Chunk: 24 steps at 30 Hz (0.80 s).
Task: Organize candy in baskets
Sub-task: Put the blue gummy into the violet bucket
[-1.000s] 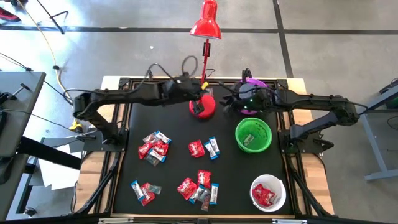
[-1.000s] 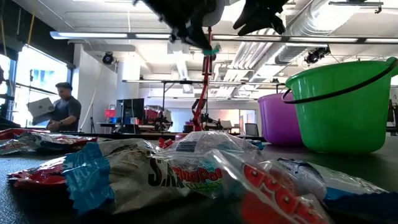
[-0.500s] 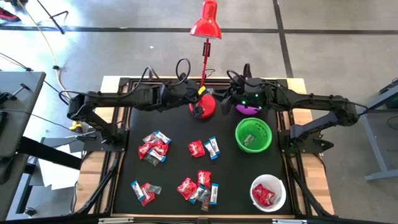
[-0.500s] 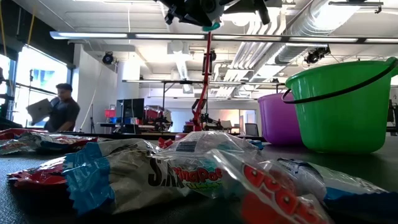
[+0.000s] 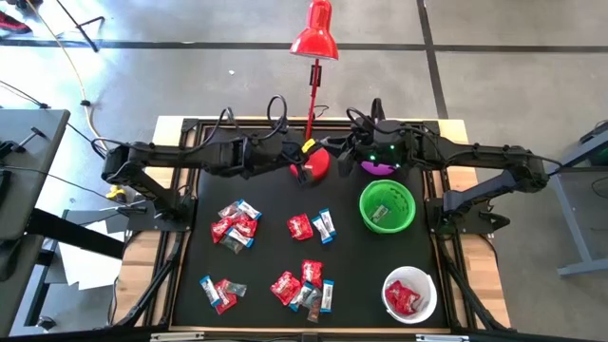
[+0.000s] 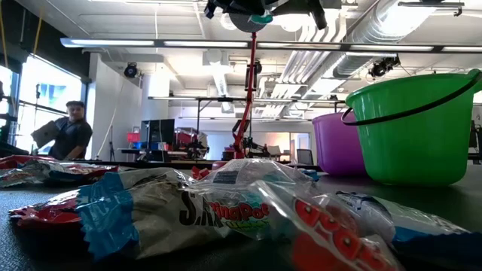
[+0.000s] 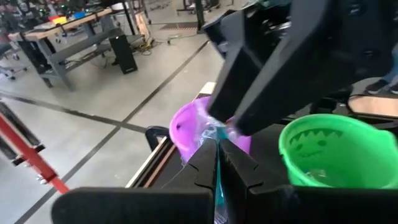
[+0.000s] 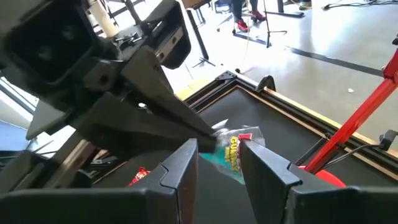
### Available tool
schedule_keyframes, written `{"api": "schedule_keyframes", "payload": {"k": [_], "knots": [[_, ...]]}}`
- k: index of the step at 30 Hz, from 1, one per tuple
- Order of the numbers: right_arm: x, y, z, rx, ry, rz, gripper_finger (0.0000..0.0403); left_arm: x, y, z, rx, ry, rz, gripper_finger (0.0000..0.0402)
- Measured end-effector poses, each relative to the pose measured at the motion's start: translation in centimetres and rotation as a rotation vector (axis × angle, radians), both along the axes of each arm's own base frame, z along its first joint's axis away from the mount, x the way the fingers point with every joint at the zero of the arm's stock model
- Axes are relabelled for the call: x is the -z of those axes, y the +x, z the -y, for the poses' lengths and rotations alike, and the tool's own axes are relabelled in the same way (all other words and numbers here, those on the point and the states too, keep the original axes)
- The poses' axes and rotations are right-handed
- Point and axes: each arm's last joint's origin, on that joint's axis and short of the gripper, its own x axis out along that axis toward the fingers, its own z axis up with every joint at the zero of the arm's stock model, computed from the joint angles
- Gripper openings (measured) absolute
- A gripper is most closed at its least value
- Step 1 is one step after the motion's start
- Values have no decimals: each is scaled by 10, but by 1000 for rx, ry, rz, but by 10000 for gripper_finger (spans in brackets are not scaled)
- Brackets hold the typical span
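Both hands meet: left hand (image 7: pixel 217 163) pinches candy (image 8: pixel 235 149) (teal-edged); right hand (image 8: pixel 219 163) apparently part-open around it.

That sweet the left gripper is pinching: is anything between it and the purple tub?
Yes. The right gripper, open, sits right in front of the sweet held by the left gripper, and its arm reaches across over the purple tub. Nothing else visibly blocks the way.

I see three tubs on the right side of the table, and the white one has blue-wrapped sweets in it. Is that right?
Not quite. The sweets in the white tub are red-wrapped, not blue, as the high view shows. The rest holds: the purple tub, the green tub and the white one do stand on the right side of the table.
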Motion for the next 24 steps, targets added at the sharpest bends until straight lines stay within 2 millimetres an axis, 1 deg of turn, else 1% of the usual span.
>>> {"api": "schedule_keyframes", "payload": {"k": [2,4,7,10,14,21,24], "knots": [[0,0,0,-1,-1,-1,119,0,0,1,-12,5,-4,0],[0,0,0,-5,-14,-5,119,1,-1,1,-64,20,-12,0],[-3,-4,0,-5,-18,2,119,3,-3,-1,-130,51,-49,0],[-8,-10,-1,-4,-20,21,119,5,-4,-2,-151,76,-79,0],[-10,-14,-1,-1,-21,16,119,4,-3,1,-120,67,-68,0],[-2,-16,2,47,28,-46,119,-3,0,11,-77,71,4,0],[-3,-15,3,49,27,-34,119,-3,0,13,-44,80,4,0]]}}
